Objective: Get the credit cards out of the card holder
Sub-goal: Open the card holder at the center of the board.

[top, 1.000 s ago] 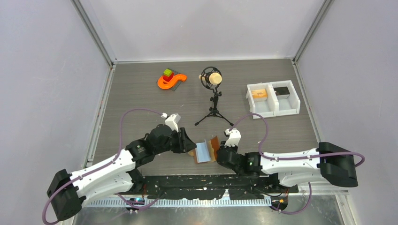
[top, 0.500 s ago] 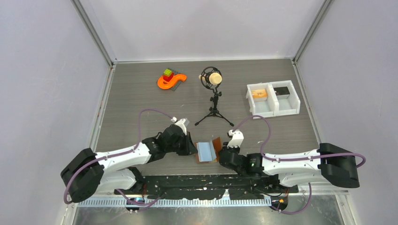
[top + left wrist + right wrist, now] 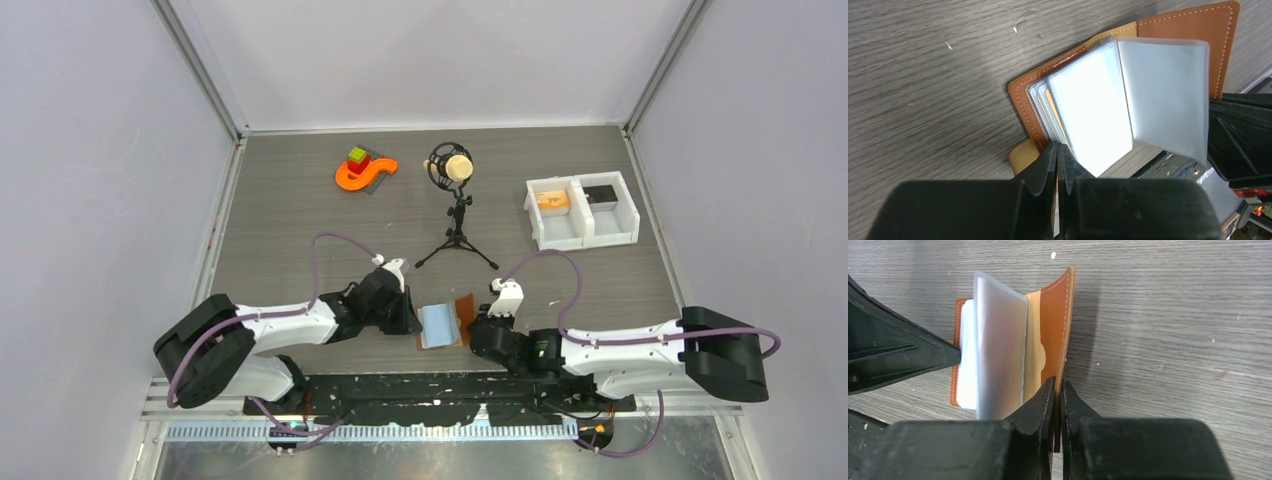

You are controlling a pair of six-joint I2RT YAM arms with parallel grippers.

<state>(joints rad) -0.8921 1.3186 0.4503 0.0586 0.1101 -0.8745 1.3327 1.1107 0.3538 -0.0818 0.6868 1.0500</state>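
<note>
The brown leather card holder (image 3: 445, 322) lies open near the table's front edge, between my two grippers. Its clear plastic sleeves (image 3: 1163, 95) fan up from the pale inside; one sleeve (image 3: 998, 350) stands upright. My left gripper (image 3: 412, 318) is shut at the left side, its tips (image 3: 1057, 147) pinching a thin orange edge among the sleeves, beside the small tan tab (image 3: 1020, 155). I cannot tell whether that edge is a card or the cover. My right gripper (image 3: 470, 325) is shut (image 3: 1058, 382) on the brown right cover (image 3: 1053, 315), which stands tilted up.
A microphone on a black tripod (image 3: 455, 215) stands behind the card holder. An orange toy with blocks (image 3: 362, 170) is at the back left. A white two-compartment bin (image 3: 582, 212) is at the back right. The black mounting rail (image 3: 430, 390) runs just in front.
The left arm has stretched lower and its gripper has come down at the card holder. The card holder has come down from a raised tilt to lie flatter on the table.
</note>
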